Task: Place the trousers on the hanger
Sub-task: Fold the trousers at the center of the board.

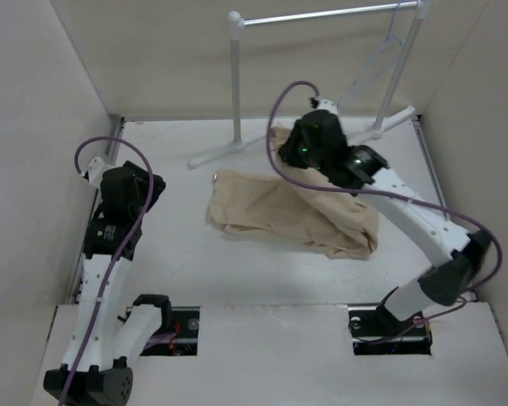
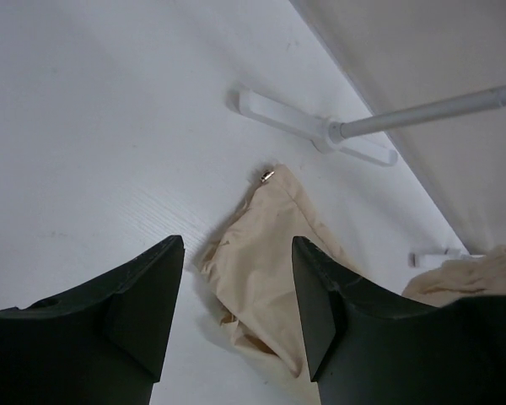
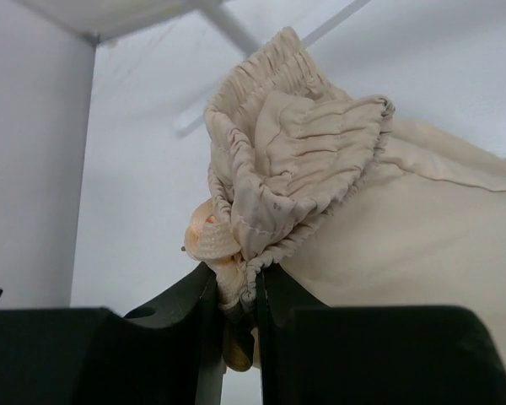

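right wrist: right pincer [image 3: 236,285] clamped on the trousers [image 3: 320,160] at their waistband; left pincer [image 2: 236,257] spread apart

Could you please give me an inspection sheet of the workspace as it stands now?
Surface: white table, the cloth lying on it.
Job's things: trousers crumpled mid-table, the gathered waistband held up; hanger hanging on the rack bar, far right.
Clutter: nothing seen.
Grippers: left gripper open, holding nothing, a trouser end ahead of it; right gripper shut on the waistband.
Cables: a purple cable loops along each arm.
Surroundings: white rack at the far side; beige walls.
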Robot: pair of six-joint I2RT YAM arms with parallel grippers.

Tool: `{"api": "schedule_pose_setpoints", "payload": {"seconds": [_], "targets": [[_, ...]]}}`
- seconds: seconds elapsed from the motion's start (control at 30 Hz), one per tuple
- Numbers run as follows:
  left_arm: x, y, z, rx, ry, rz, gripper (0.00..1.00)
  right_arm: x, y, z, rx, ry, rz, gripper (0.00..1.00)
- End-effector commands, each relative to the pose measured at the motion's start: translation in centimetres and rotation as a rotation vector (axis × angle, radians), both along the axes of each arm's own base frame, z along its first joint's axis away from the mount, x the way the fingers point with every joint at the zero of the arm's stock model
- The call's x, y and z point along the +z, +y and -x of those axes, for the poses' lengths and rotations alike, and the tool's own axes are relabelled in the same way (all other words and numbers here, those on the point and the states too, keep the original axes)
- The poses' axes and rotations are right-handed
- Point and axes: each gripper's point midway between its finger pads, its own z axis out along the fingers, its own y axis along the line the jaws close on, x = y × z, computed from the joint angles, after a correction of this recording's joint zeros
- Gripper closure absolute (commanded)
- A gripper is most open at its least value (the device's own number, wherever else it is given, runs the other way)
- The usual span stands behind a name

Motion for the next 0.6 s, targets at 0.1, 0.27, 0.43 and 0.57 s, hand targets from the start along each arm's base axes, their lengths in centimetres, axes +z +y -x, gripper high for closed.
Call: {"api": "schedule_pose_setpoints", "payload": {"seconds": [0.1,0.27,0.43,0.57], "targets": [[-0.9,2.0,0.6,0.036,0.02,0.028,0.48,-4.6,14.9,1.2,0.142,0.046,0.024,0.67],[-1.8,3.4,0.8,0.088,0.042,0.015,0.46,-11.7,23.2,7.2,0.359,0.198,0.077,0.28],[-3.0,2.1,-0.8,0.048,0.064,0.016,0.46,-7.9,15.9,4.8,0.294,0.157,-0.007,0.21],[-4.6,-4.6,-3.4,-0.136,0.103,0.012,0.47,-6.5,7.2,4.3,0.203,0.119,-0.078,0.4]]}}
